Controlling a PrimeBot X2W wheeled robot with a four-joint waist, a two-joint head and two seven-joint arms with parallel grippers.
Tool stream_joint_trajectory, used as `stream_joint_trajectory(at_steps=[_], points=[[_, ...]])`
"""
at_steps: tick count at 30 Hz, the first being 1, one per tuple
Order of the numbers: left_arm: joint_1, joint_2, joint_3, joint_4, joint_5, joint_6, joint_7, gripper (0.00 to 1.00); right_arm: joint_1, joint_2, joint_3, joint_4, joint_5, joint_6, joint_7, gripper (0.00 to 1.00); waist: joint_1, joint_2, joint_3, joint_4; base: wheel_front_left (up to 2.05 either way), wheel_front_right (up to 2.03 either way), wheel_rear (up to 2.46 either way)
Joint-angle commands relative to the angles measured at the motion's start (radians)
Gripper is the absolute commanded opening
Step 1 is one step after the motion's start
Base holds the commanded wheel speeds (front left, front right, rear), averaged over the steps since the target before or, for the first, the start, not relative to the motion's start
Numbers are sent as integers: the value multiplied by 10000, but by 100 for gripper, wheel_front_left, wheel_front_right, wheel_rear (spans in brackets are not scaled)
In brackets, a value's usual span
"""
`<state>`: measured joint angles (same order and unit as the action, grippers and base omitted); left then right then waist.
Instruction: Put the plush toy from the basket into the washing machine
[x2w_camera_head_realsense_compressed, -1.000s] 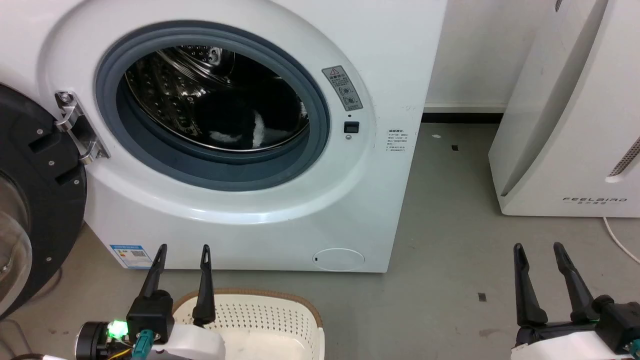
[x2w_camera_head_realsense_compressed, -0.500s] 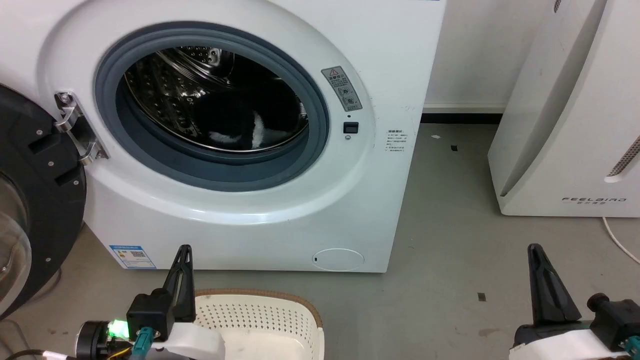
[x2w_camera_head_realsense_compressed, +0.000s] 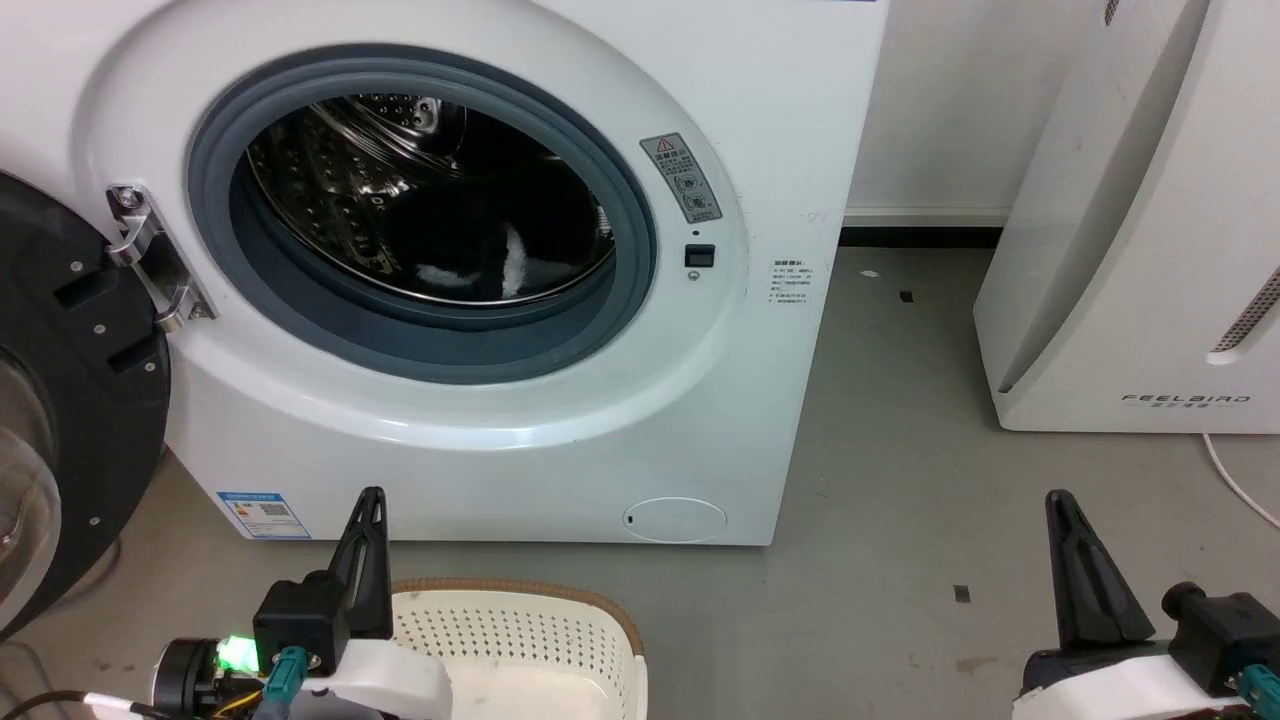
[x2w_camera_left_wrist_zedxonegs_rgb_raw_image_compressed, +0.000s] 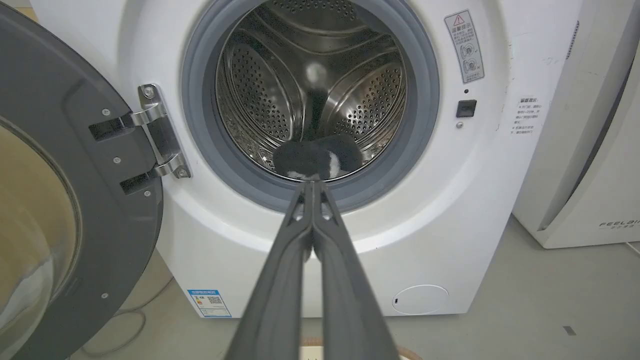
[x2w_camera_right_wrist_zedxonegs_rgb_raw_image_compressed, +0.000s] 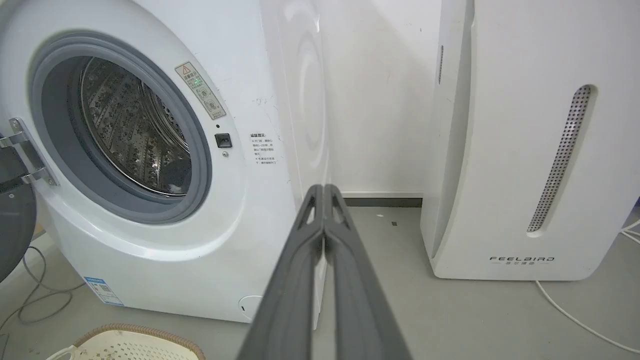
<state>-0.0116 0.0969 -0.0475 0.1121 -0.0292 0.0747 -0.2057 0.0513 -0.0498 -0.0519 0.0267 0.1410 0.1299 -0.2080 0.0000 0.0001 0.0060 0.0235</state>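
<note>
The black-and-white plush toy (x2w_camera_head_realsense_compressed: 480, 262) lies inside the steel drum of the white washing machine (x2w_camera_head_realsense_compressed: 700, 380), low at the drum's front; it also shows as a dark lump, the plush toy (x2w_camera_left_wrist_zedxonegs_rgb_raw_image_compressed: 320, 157). The black round door (x2w_camera_head_realsense_compressed: 70, 400) hangs swung out to the left. Below the machine stands the cream basket (x2w_camera_head_realsense_compressed: 530, 625), nothing visible in it. My left gripper (x2w_camera_head_realsense_compressed: 371, 500) is shut and holds nothing, at the basket's left rim. Far right over the floor, my right gripper (x2w_camera_head_realsense_compressed: 1060, 505) is shut too, with nothing in it.
A white FEELBIRD appliance (x2w_camera_head_realsense_compressed: 1150, 250) stands at the right, with a white cable (x2w_camera_head_realsense_compressed: 1235, 480) on the grey floor beside it. A strip of grey floor (x2w_camera_head_realsense_compressed: 900, 450) runs between the two machines. Cables (x2w_camera_right_wrist_zedxonegs_rgb_raw_image_compressed: 35, 300) lie on the floor left of the washer.
Both grippers have gone from open to shut with nothing between the fingers. The camera has shifted slightly; the toy stays in the drum.
</note>
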Motion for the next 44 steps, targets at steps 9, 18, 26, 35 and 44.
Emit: stream_joint_trajectory(at_steps=[9,18,26,35,44], points=[[33,-80,80,-168,80,-135,224,0,-137,-1,79,-57,-198,2,237,0,0,-1,-6,-23,0,0,0],[40,-115,115,-253,99,-189,387,0,-170,-2,118,-75,-306,3,401,0,0,-1,-11,-41,0,0,0],[48,-149,150,-338,118,-244,551,0,-204,-2,157,-94,-414,3,566,0,0,-1,-15,-60,0,0,0],[56,-188,190,-434,139,-306,735,0,-242,-2,201,-115,-536,4,751,0,0,-1,-21,-82,0,0,0],[65,-227,229,-529,161,-367,918,0,-280,-2,245,-137,-658,4,935,0,0,-1,-26,-103,0,0,0]])
